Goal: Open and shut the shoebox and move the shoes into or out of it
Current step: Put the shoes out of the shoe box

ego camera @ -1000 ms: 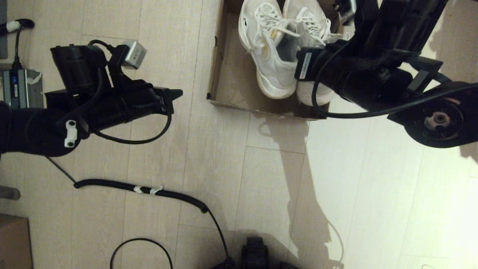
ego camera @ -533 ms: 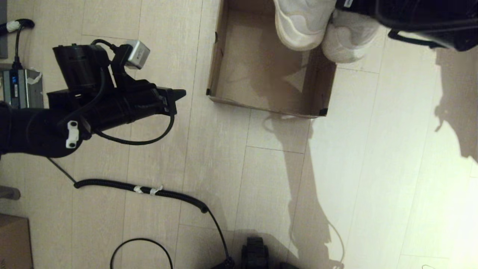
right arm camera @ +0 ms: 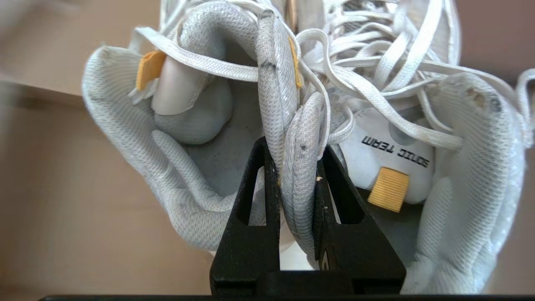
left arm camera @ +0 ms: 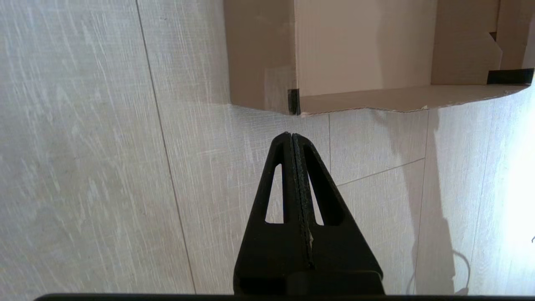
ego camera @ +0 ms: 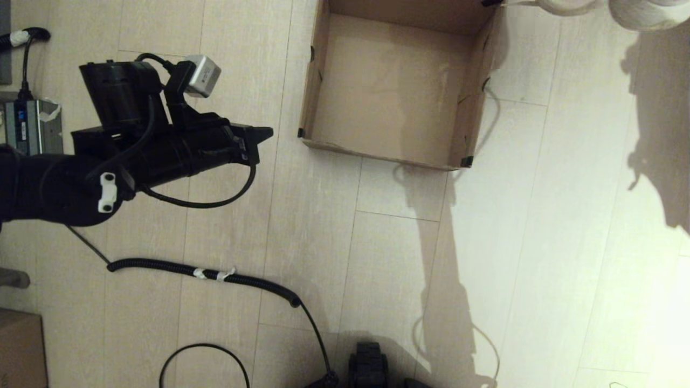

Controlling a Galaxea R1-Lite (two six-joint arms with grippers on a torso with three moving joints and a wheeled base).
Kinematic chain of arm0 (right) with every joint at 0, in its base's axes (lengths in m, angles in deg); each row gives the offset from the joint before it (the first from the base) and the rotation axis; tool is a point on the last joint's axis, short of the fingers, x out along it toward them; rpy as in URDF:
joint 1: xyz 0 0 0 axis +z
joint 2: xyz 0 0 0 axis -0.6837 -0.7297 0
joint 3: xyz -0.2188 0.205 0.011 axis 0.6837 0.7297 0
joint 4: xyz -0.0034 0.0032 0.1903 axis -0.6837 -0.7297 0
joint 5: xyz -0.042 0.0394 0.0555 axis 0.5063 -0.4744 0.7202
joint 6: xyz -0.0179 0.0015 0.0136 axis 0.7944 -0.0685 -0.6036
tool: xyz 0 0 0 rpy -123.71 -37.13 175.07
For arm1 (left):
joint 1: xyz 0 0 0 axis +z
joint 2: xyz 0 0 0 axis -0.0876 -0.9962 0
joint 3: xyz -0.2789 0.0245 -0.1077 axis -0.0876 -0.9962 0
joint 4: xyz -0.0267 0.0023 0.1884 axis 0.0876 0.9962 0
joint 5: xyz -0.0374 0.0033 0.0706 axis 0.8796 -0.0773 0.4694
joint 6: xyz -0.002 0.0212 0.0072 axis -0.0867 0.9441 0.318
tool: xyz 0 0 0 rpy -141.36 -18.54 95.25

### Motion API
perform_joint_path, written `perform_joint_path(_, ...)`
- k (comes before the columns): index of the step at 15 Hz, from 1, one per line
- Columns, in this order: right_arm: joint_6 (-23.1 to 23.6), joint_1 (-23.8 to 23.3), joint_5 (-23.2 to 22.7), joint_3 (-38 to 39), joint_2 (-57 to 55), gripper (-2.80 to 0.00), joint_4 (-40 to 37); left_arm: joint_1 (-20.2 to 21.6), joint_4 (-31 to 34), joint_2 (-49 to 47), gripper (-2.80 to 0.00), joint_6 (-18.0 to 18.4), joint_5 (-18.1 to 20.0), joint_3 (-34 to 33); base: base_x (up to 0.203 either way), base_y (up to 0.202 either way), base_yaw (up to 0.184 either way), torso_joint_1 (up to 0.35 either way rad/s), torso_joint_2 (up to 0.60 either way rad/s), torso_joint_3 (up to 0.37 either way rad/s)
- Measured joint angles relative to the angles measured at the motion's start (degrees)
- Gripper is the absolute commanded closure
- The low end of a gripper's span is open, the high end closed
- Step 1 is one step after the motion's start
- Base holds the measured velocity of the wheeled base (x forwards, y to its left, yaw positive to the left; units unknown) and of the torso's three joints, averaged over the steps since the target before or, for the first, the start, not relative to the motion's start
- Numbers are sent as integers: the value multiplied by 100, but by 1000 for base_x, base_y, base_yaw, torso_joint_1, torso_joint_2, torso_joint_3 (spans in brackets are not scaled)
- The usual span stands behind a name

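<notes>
Lifted clear of the box since a second ago, the pair of white lace-up mesh sneakers (right arm camera: 292, 125) now shows in the head view only as two pale heels at the top right corner (ego camera: 609, 6), beyond the box's far right corner. The pale wood-plank floor (ego camera: 377, 269) carries everything. On it stands the large, nearly square brown cardboard shoebox (ego camera: 318, 91), open, its inside bare, with black tape on its two near corners.

The left arm sits over the floor to the left of the shoebox, a little farther right than before. The left gripper (left arm camera: 291, 136) points toward the box's near left corner and hangs near it without touching; its fingers (left arm camera: 282, 167) are pressed flat together, holding nothing.

The right gripper (right arm camera: 294, 167) is out of the head view. In its wrist view, its fingers (right arm camera: 259, 184) pinch the two inner collar walls of the sneakers together, one from each shoe, so both hang from that one grip with white laces tangled above.

A black coiled cable (ego camera: 215, 275) lies on the floor nearer the robot, and a smaller plain brown carton (ego camera: 19, 350) sits at the near left edge.
</notes>
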State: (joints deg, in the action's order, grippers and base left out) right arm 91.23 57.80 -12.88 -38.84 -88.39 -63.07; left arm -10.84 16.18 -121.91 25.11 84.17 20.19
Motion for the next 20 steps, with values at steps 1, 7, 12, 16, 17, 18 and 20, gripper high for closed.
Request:
perform_joint_path(1, 135, -432, -239, 234, 54, 0, 30, -28, 0, 0, 0, 2, -2, 8, 0, 0, 0, 0, 0, 0)
perform_joint_path(7, 491, -2063, -1507, 1720, 299, 0, 769, -50, -2, -28, 0, 2, 7, 8, 0, 0, 0, 0, 0, 0)
perform_joint_path(12, 798, -2314, -1753, 2449, 282, 0, 1323, -23, -5, -170, 0, 10, 26, 81, 0, 0, 0, 0, 0, 0)
perform_joint_path(16, 880, -2765, -1766, 1988, 169, 0, 1401, 4, -6, -299, 0, 9, 35, 192, 0, 0, 0, 0, 0, 0)
perform_joint_path(17, 882, -2887, -1768, 1833, 137, 0, 1366, 1, -2, -328, 0, 8, 37, 233, 0, 0, 0, 0, 0, 0)
perform_joint_path(18, 882, -3046, -1790, 1654, 97, 0, 1347, 4, -2, -355, 0, 8, 47, 267, 0, 0, 0, 0, 0, 0)
perform_joint_path(20, 882, -3324, -1887, 1534, 54, 0, 1336, -1, 0, -397, 0, 13, 79, 309, 0, 0, 0, 0, 0, 0)
